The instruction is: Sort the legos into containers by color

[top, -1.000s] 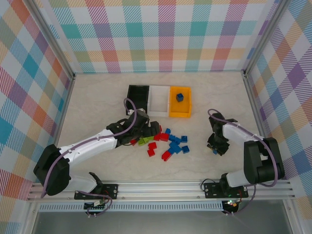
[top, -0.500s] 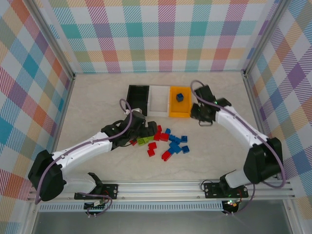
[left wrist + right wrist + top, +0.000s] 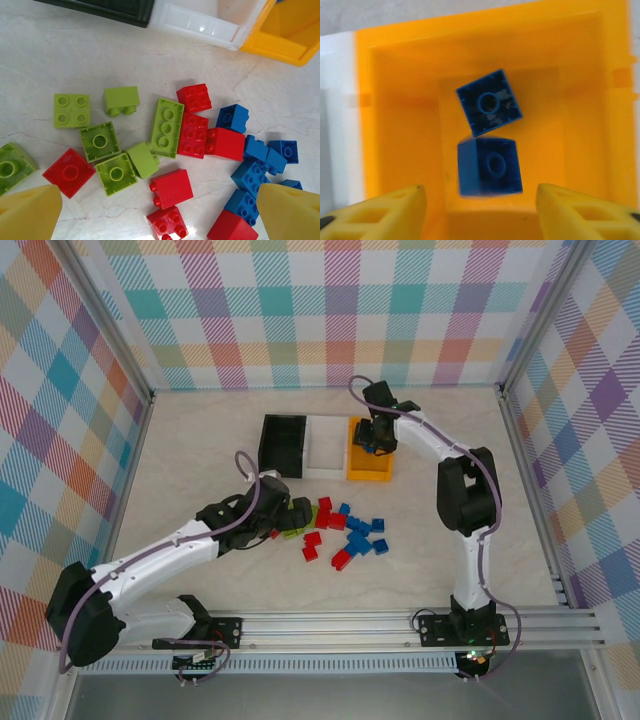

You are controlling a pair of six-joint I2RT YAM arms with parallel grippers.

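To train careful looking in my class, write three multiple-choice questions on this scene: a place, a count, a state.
1. The right gripper hangs over: A black bin; B white bin; C orange-yellow bin.
2. Blue bricks in that bin: A none; B two; C five.
3. The left gripper is: A open, empty; B shut on a red brick; C shut, empty.
Answers: C: its camera looks into yellow walls. B: two show inside. A: fingers apart, nothing between.
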